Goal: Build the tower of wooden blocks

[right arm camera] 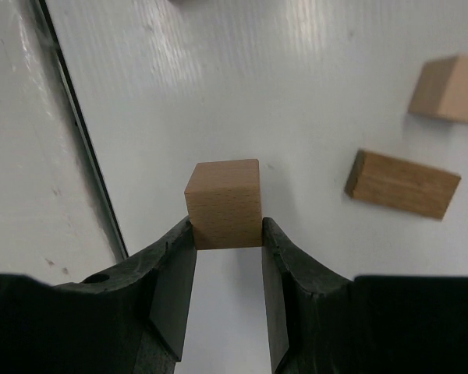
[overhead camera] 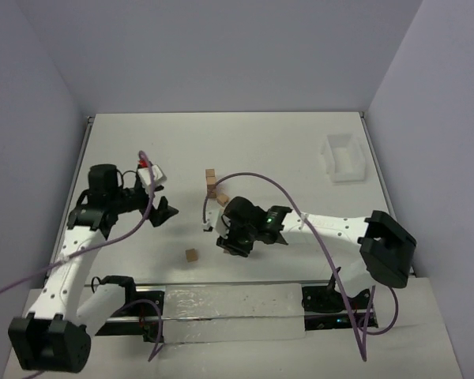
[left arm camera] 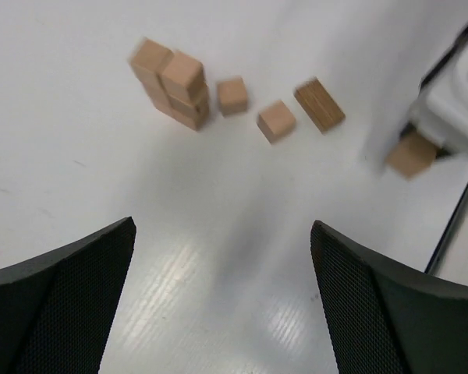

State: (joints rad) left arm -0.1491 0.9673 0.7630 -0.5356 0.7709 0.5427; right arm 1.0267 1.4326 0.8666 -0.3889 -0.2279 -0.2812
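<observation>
My right gripper [right arm camera: 225,234] is shut on a tan wood block [right arm camera: 224,204], pinched at the fingertips above the table. In the top view this gripper [overhead camera: 221,239] is near the table's middle front and its block is hidden. The tower [overhead camera: 211,180] is a short stack of cubes behind it, also in the left wrist view [left arm camera: 178,87]. Loose blocks lie beside the tower [overhead camera: 221,197] [left arm camera: 276,121] [right arm camera: 403,183]. A lone block [overhead camera: 191,254] lies at the front. My left gripper [overhead camera: 167,212] [left arm camera: 222,312] is open and empty, left of the blocks.
A white translucent bin [overhead camera: 344,158] stands at the back right. A black rail [right arm camera: 78,132] runs along the table's near edge, close to my right gripper. Purple cables [overhead camera: 261,183] loop over the arms. Grey walls close the table's back and sides.
</observation>
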